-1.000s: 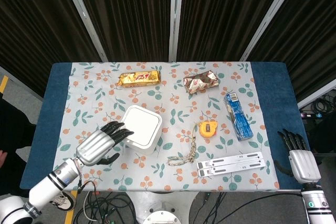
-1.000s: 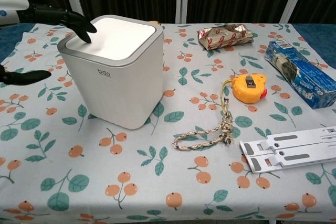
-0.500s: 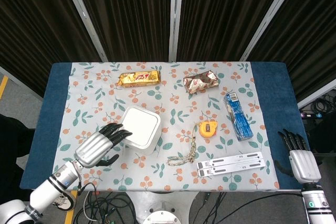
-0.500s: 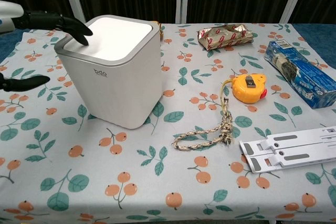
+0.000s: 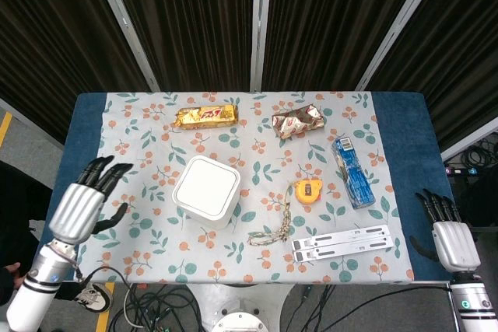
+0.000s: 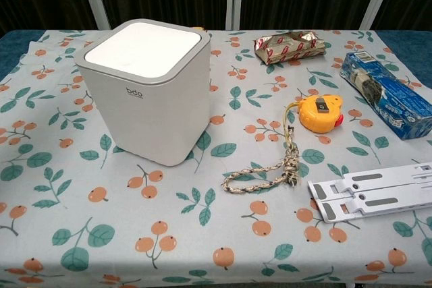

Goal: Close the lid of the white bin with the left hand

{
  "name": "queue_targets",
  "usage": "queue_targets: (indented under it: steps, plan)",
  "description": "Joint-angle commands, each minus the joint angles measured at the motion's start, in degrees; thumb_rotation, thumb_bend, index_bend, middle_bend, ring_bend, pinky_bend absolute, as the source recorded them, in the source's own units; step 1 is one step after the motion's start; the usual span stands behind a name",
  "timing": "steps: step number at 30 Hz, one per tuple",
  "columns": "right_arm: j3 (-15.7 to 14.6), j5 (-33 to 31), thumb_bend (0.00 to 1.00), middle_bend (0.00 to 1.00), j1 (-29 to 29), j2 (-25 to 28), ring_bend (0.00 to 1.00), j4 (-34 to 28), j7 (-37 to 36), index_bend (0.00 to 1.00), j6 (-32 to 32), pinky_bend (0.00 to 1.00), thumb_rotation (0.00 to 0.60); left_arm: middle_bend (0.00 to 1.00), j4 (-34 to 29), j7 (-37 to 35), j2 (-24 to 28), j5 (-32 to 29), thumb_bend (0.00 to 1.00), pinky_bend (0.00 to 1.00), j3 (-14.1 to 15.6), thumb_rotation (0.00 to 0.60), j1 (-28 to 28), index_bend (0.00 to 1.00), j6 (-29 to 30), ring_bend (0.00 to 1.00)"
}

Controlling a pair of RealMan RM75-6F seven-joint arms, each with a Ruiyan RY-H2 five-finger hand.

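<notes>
White bin: a smooth, matte plastic box with rounded corners, tapering slightly toward its base, standing upright left of centre on the tablecloth. Its lid, a flat white panel set in a grey rim, lies level and closed on top.

Left hand: silver metallic palm with black fingers, raised at the left edge of the table, well apart from the bin; the fingers are spread and hold nothing. It appears in the head view only.

Right hand: same build, at the table's lower right corner, fingers extended side by side with small gaps, empty.

Tablecloth: pale fabric printed with orange berries and green leaves, laid over a blue table cover.

Other objects: a gold foil snack bar and a crinkled red-and-silver wrapper at the far side; a blue rectangular packet at the right; a yellow tape measure with a braided cord trailing from it toward the near edge; a flat white slotted plastic stand lying near the front right.
</notes>
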State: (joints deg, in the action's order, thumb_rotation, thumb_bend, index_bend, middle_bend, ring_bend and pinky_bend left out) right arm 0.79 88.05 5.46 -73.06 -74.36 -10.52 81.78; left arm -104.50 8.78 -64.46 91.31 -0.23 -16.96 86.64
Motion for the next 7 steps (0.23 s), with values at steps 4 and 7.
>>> queue_targets:
  steps: [4, 7]
  plan:
    - [0.2, 0.6, 0.20, 0.00, -0.1, 0.4, 0.00, -1.4, 0.8, 0.00, 0.9, 0.00, 0.600, 0.16, 11.9, -1.2, -5.5, -3.0, 0.38, 0.11, 3.1, 0.600, 8.3, 0.11, 6.0, 0.05]
    - [-0.2, 0.9, 0.20, 0.00, 0.0, 0.1, 0.00, -1.8, 1.7, 0.00, 0.6, 0.00, 0.600, 0.16, 15.2, -1.0, -6.7, -2.9, 0.38, 0.11, 3.6, 0.600, 9.7, 0.11, 6.4, 0.05]
